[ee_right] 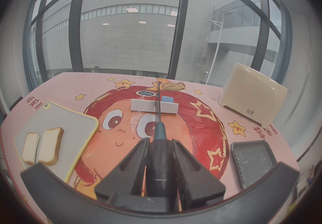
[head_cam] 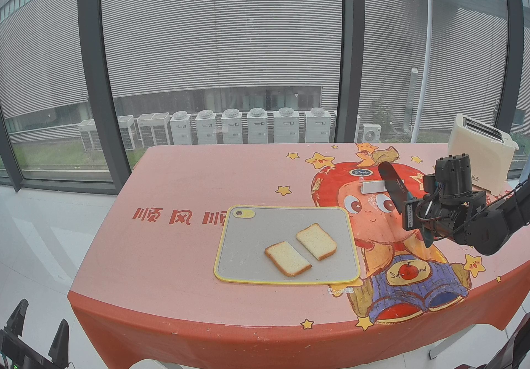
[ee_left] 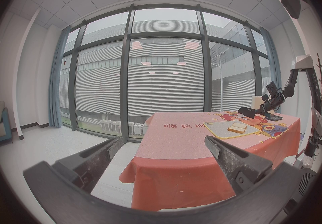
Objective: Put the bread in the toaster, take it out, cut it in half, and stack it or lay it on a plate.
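Black knife (head_cam: 393,182) is pinched in R gripper (ee_right: 159,142) jaws, bread (head_cam: 316,241) halved; holder (ee_right: 144,105) ahead of jaws prob. needed next.

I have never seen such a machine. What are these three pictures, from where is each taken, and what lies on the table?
It is a two-armed robot. One picture looks down from its head; the other two come from cameras on its wrists. On the table lies a cutting board with two bread halves. A toaster stands at the right corner, a grey tray near it. The right gripper holds a knife in its shut fingers. The left gripper is open, low beside the table.
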